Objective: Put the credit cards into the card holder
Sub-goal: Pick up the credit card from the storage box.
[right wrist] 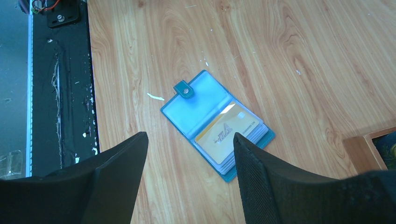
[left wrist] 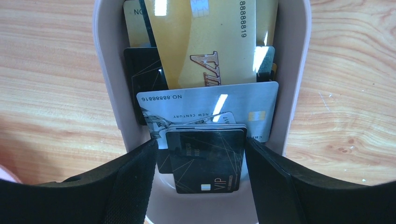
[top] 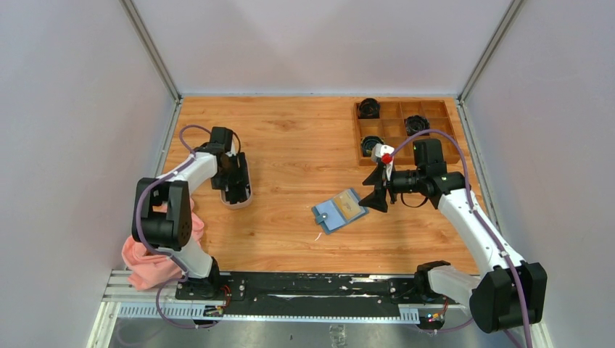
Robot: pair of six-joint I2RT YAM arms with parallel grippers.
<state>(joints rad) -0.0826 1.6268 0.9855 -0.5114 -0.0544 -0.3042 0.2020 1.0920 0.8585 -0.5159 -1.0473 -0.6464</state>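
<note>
Open-jawed, the left gripper (left wrist: 200,151) is straddling the credit cards (left wrist: 210,56) lying lengthwise in the dish (left wrist: 105,70), by the desk's left edge.

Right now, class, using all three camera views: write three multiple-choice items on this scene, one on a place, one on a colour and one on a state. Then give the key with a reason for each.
1. Where do the loose credit cards lie?
A. in the white dish below the left tool
B. in the wooden tray
C. on the pink cloth

2. What colour is the card showing in the card holder?
A. black
B. gold
C. red

3. How is the card holder lying?
A. snapped shut
B. open and flat
C. standing on edge

Key:
1 A: the left wrist view shows them stacked inside the dish.
2 B: the right wrist view shows a gold card in a clear pocket.
3 B: both halves are spread out with the pockets facing up.
</note>
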